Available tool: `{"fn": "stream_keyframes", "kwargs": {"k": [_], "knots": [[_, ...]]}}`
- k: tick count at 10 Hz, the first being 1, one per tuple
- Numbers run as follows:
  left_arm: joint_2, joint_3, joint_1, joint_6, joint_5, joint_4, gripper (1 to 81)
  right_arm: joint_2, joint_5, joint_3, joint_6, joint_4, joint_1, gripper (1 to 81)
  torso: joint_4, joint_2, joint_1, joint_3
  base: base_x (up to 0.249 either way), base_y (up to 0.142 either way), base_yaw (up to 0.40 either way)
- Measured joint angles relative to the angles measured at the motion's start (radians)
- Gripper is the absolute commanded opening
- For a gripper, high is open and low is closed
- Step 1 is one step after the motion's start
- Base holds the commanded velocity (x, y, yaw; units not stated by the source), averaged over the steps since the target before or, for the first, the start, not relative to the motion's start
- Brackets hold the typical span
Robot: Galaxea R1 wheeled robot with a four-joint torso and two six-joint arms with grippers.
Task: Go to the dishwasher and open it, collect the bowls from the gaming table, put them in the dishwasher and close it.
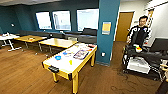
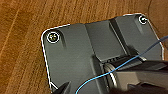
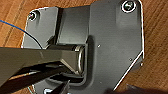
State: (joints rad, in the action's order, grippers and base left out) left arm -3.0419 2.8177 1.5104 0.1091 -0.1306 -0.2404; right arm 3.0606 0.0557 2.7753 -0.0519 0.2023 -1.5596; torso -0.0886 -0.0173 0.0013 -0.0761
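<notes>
Where the wooden floor [image 1: 22, 72] spreads, the long white, yellow-edged gaming surface [image 1: 65, 65] bears a round blue bowl [image 1: 58, 58] beside flat game boards [image 1: 81, 54]; each tool's state I cannot tell.

Open wooden floor [image 1: 22, 72] lies before the long white-topped, yellow-edged gaming table [image 1: 62, 65]. A teal square pillar [image 1: 107, 32] stands just behind its far end. To the right, a black equipment cart [image 1: 140, 61] and a person [image 1: 138, 31] narrow the passage towards the wooden door [image 1: 124, 26].
</notes>
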Motion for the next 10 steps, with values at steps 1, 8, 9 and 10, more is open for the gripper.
{"fn": "stream_keyframes", "kwargs": {"k": [1, 8, 9, 10], "knots": [[0.0, 0.0, 0.001, 0.0, 0.0, 0.0, 81.1, 0.0, 0.0, 0.0, 0.0, 0.0, 0.0, 81.1, 0.0, 0.0, 0.0, 0.0, 0.113, 0.076, 0.0], [0.0, 0.0, 0.0, 0.0, 0.0, 0.0, 81.1, -0.002, 0.0, 0.0, 0.0, 0.0, 0.0, 81.1, 0.0, 0.0, 0.0, 0.0, 0.113, 0.077, 0.0], [-0.001, 0.0, 0.001, 0.0, 0.0, 0.0, 81.1, -0.002, 0.0, 0.0, 0.0, 0.0, 0.0, 81.1, 0.0, 0.0, 0.0, 0.0, 0.113, 0.084, 0.0], [0.0, 0.0, 0.0, 0.0, 0.0, 0.0, 81.1, -0.002, 0.0, 0.0, 0.0, 0.0, 0.0, 81.1, 0.0, 0.0, 0.0, 0.0, 0.113, 0.086, 0.0]]}}
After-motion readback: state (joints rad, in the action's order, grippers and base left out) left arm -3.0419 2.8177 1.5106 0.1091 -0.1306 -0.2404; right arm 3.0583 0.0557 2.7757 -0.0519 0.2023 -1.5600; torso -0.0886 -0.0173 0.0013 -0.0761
